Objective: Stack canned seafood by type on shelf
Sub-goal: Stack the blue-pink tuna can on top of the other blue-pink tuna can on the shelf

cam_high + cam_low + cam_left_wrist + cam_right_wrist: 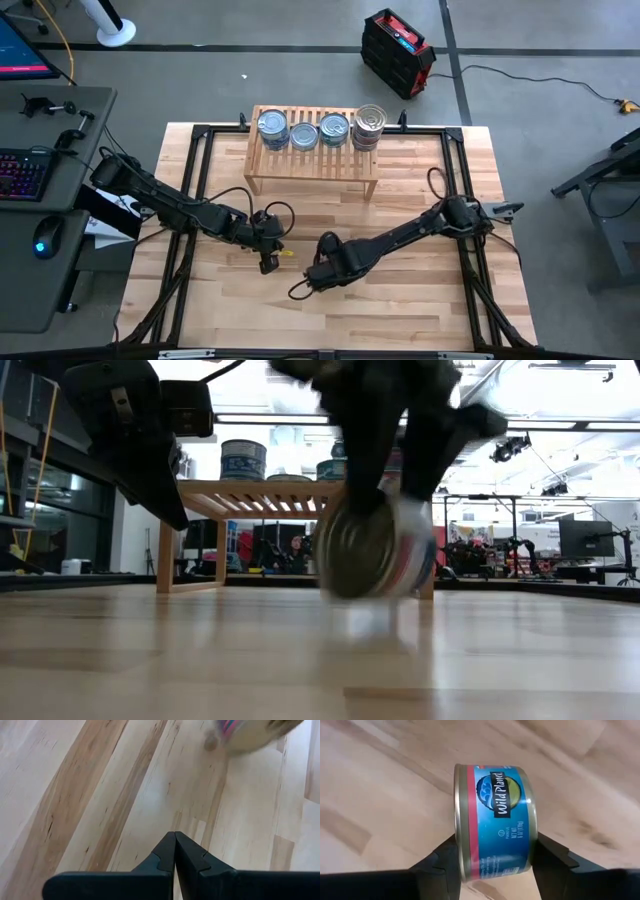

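Shelf [312, 165] at 12 o'clock w/ stacked tins [321, 130], right gripper [492, 862] clamping blue-label can [495, 820] on its side, left gripper [175, 855] fingers pressed together, nothing between.

I see the shelf [312, 160] at the far edge of the surface [420, 300], its slatted top occupied along the back by a row of tins [304, 135], with a taller stack [370, 128] at the right end. The front slats are bare. Both arms crowd the centre: the left hand [268, 262] and the right hand [318, 272] sit near each other, the right one carrying a tin [495, 820]. The near half of the surface and its right side are open.
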`<state>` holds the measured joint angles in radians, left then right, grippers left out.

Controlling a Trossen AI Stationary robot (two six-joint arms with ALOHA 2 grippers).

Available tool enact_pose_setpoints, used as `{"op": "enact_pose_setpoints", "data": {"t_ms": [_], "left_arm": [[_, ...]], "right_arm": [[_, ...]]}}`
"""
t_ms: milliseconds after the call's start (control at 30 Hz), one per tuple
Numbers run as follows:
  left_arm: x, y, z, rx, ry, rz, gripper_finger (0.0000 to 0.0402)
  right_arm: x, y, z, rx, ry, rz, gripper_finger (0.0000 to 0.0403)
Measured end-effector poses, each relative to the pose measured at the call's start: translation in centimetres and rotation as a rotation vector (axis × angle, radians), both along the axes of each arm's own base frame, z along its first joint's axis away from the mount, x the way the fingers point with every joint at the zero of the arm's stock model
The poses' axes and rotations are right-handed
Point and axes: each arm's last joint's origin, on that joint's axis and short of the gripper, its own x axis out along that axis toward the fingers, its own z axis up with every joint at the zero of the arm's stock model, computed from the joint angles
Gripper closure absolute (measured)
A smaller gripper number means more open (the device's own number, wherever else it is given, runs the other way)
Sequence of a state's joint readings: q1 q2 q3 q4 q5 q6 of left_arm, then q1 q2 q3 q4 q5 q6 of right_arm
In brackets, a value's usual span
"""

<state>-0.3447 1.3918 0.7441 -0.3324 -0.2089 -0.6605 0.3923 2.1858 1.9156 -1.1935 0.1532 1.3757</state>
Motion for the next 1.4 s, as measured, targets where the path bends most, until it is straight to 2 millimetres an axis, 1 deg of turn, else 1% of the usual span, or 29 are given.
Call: {"op": "enact_pose_setpoints", "data": {"t_ms": [100,167,200,233,267,333,367,433,467,500,567,600,667,733,800,833,900,933,1000,1100,1233,1300,1400], "left_arm": [[0.0,0.0,0.0,0.001,0.006,0.001,0.0402],[-0.1,0.0,-0.1,0.001,0.016,0.007,0.0402],[-0.2,0.1,-0.1,-0.001,0.021,0.012,0.0401],[-0.2,0.1,-0.1,-0.002,0.027,0.017,0.0402],[-0.3,0.1,-0.2,-0.001,0.033,0.019,0.0401],[-0.4,0.1,-0.2,0.001,0.041,0.019,0.0402],[-0.4,0.0,-0.2,0.000,0.041,0.019,0.0401],[-0.5,-0.2,-0.3,0.000,0.047,0.012,0.0402],[-0.6,-0.4,-0.3,-0.001,0.049,0.009,0.0402],[-0.6,-0.5,-0.3,-0.001,0.049,0.003,0.0402],[-0.8,-0.7,-0.3,0.002,0.056,-0.008,0.0401],[-0.8,-0.8,-0.3,0.002,0.057,-0.012,0.0401],[-0.9,-1.0,-0.3,0.002,0.057,-0.020,0.0402],[-0.9,-1.1,-0.3,-0.002,0.056,-0.016,0.0402],[-0.9,-1.1,-0.3,-0.009,0.055,-0.005,0.0402],[-0.9,-1.1,-0.3,-0.011,0.053,0.000,0.0401],[-0.8,-1.0,-0.3,-0.012,0.050,0.015,0.0401],[-0.8,-0.9,-0.3,-0.012,0.049,0.022,0.0401],[-0.8,-0.8,-0.3,-0.010,0.044,0.035,0.0402],[-0.6,-0.5,-0.2,-0.007,0.036,0.053,0.0401],[-0.2,-0.1,-0.1,-0.034,0.004,0.093,0.0401],[0.1,0.0,0.1,-0.051,-0.019,0.111,0.0402],[0.3,0.1,0.2,-0.064,-0.047,0.129,0.0402]], "right_arm": [[-2.2,-0.2,3.0,-0.029,0.043,0.069,0.0241],[-4.3,-0.4,4.4,-0.082,0.153,0.098,0.0241],[-5.2,-0.5,4.7,-0.111,0.223,0.109,0.0241],[-5.9,-0.4,4.7,-0.131,0.273,0.118,0.0241],[-6.4,-0.3,4.7,-0.128,0.267,0.136,0.0241],[-7.7,-0.1,4.6,-0.064,0.216,0.130,0.0241],[-9.0,-0.3,4.4,-0.033,0.238,0.102,0.0241],[-12.2,-0.5,3.4,0.003,0.306,0.029,0.0241],[-13.8,-0.5,2.8,0.029,0.310,-0.015,0.0241],[-15.2,-0.5,2.5,0.074,0.284,-0.063,0.0241],[-17.9,-0.6,2.7,0.162,0.169,-0.156,0.0241],[-19.2,-0.8,2.8,0.195,0.083,-0.198,0.0241],[-20.6,-1.0,2.8,0.255,-0.177,-0.279,0.0241],[-21.3,-1.5,3.1,0.303,-0.498,-0.358,0.0241],[-21.6,-2.7,4.0,0.278,-0.814,-0.450,0.0241],[-21.6,-3.5,4.5,0.247,-0.947,-0.504,0.0241],[-21.6,-5.3,5.1,0.125,-1.112,-0.567,0.0241],[-21.6,-6.2,5.6,0.060,-1.171,-0.587,0.0241],[-21.5,-8.3,7.4,-0.034,-1.267,-0.633,0.0241],[-21.6,-11.6,9.7,-0.181,-1.354,-0.676,0.0241],[-22.2,-15.7,12.5,-0.274,-1.493,-0.700,0.0241],[-22.4,-17.5,13.0,-0.296,-1.521,-0.708,0.0241],[-22.3,-19.8,12.6,-0.270,-1.508,-0.743,0.0241]]}}
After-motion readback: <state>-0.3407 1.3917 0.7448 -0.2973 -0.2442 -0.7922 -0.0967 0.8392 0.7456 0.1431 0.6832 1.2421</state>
